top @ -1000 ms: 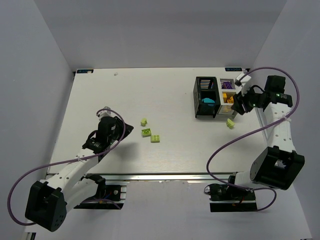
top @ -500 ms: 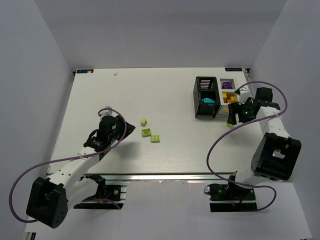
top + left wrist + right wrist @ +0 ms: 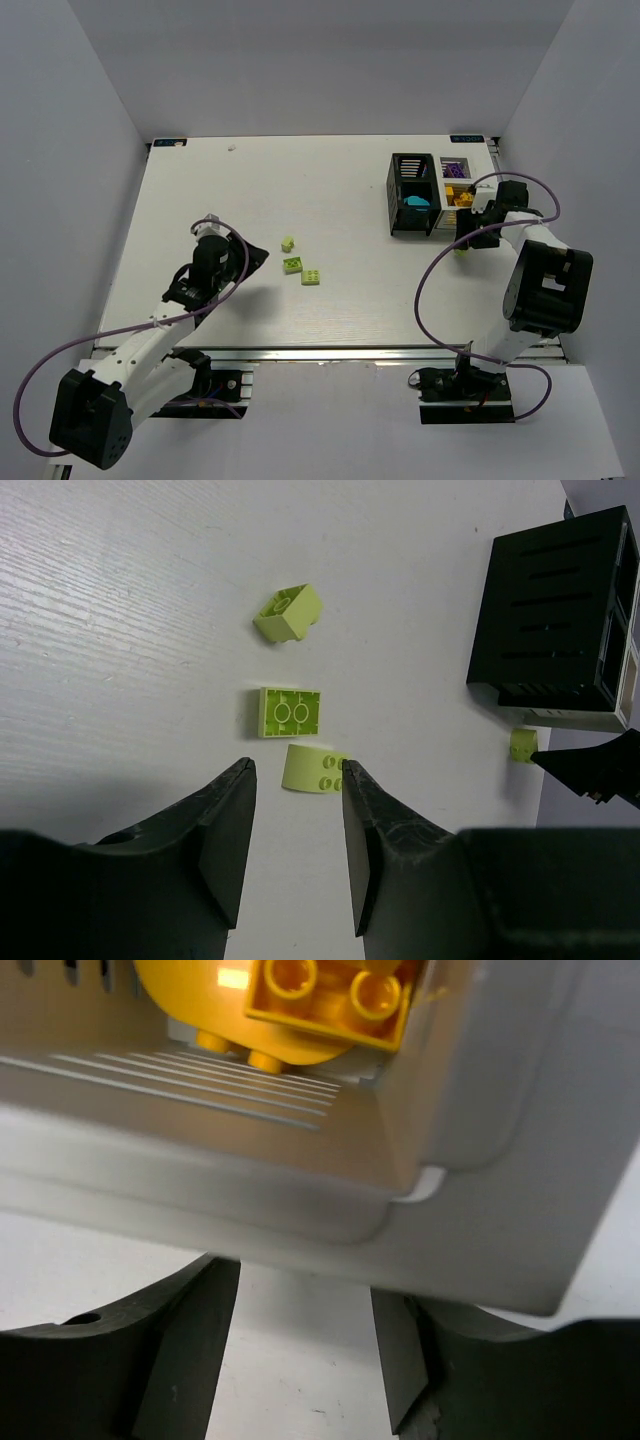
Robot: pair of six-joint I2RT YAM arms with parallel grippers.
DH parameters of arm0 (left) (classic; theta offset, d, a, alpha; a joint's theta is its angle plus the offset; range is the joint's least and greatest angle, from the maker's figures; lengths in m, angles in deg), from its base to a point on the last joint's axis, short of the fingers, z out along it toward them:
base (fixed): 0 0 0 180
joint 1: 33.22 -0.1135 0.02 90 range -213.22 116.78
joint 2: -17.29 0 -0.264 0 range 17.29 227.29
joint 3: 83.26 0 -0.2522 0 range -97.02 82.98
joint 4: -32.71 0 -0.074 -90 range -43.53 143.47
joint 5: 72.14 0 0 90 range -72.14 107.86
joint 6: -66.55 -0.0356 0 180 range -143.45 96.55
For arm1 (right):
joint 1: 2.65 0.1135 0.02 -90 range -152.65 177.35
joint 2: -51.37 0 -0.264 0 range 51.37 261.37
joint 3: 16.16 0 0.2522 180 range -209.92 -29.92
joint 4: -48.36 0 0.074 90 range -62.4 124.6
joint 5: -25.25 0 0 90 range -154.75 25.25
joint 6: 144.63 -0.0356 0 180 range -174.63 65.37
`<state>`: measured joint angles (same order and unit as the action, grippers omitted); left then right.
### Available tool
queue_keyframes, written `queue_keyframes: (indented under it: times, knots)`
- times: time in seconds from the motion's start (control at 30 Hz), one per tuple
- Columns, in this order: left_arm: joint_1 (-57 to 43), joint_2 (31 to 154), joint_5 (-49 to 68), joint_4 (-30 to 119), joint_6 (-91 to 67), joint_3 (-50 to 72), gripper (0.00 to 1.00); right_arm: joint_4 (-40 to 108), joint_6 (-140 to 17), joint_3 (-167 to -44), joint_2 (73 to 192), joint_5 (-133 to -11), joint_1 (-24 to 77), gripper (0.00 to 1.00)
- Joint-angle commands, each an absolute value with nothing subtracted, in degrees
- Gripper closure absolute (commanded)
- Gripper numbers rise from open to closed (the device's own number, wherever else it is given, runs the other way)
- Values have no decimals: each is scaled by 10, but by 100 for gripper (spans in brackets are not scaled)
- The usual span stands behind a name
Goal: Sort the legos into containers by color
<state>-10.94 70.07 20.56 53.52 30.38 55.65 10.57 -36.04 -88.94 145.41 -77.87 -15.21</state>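
On the near left of the white table, the left gripper holds its jaws spread with nothing between them, the tips just short of a rounded lime brick. Close beyond it lies a rectangular lime brick, and farther on a third lime brick, tipped on its side. To the right, the right gripper, also parted and empty, sits low against the near wall of the white tray, which fills its wrist view. A fourth lime brick lies by the tray's near corner, seemingly beside the fingers, though contact is unclear. Orange bricks sit inside the tray, purple ones in its farther cell, and a teal piece in the joined black bin.
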Motion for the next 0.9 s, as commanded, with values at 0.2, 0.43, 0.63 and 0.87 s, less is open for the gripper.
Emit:
queue_keyframes:
  times: [0.2,0.43,0.63,0.87]
  knots:
    - [-112,695,215,540,308,556,50,146,-401,-889,1465,-743,-134,43]
    - [-112,693,219,545,308,553,50,122,-413,-895,1469,-734,-128,44]
    - [-112,692,219,543,310,555,50,92,-393,-922,1487,-733,-122,48]
    - [-112,688,223,549,310,555,50,63,-363,-940,1501,-743,-117,52]
